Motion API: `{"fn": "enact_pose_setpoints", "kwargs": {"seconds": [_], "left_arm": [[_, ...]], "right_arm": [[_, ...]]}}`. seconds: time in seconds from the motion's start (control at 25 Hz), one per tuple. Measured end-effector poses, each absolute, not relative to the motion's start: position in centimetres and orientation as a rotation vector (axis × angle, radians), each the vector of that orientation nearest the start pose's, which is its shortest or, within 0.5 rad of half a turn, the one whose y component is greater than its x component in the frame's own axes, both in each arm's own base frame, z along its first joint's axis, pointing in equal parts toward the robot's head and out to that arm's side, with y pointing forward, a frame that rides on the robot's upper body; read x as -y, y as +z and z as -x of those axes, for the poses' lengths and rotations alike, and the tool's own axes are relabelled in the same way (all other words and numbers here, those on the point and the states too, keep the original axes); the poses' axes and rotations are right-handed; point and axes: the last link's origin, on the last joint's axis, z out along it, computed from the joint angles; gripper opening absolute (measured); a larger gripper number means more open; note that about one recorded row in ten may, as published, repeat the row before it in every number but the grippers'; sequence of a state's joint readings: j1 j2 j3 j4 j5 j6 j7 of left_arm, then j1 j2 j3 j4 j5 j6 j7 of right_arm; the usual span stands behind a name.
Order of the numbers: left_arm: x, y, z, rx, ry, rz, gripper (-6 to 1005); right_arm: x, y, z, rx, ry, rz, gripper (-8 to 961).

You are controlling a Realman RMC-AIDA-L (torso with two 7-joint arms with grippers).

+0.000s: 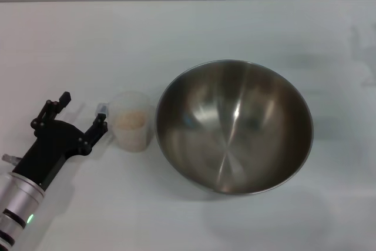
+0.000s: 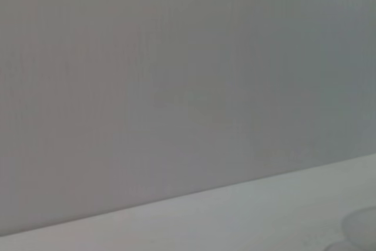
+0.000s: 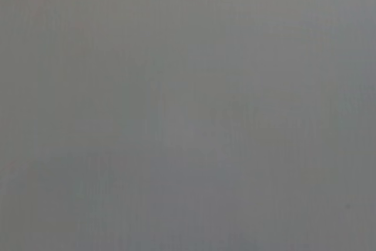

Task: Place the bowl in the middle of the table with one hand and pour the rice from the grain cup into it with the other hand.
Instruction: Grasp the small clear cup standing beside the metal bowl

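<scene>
In the head view, the large steel bowl [image 1: 235, 126] stands on the white table [image 1: 176, 27], right of centre, empty inside. The small clear grain cup [image 1: 133, 121] stands upright just left of the bowl, nearly touching it, with a heap of pale rice [image 1: 130, 120] inside. My left gripper [image 1: 83, 112] is open, low over the table just left of the cup, one fingertip close to the cup's side handle. The right gripper is out of view. The left wrist view shows mostly grey wall, with the table edge and a faint bit of the cup [image 2: 359, 227].
A plain grey wall shows in both wrist views. The white tabletop stretches behind and in front of the bowl and cup.
</scene>
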State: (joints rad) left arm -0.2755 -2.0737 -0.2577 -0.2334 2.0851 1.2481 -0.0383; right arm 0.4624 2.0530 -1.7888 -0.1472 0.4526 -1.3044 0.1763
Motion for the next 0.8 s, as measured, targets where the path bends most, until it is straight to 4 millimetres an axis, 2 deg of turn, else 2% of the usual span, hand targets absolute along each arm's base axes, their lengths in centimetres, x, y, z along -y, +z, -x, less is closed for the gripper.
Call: {"fn": "enact_pose_setpoints", "kwargs": {"seconds": [0.4, 0.8], "left_arm": [[-24.97, -7.22, 33.08, 0.47, -0.626, 1.911, 778], [-25.09, -7.5, 32.81, 0.474, -0.631, 1.92, 593]], "right_arm": [[-35.2, 3.96, -31.73, -0.394, 0.806, 1.427, 488], [-35.23, 3.83, -31.56, -0.392, 0.811, 1.431, 489]]}}
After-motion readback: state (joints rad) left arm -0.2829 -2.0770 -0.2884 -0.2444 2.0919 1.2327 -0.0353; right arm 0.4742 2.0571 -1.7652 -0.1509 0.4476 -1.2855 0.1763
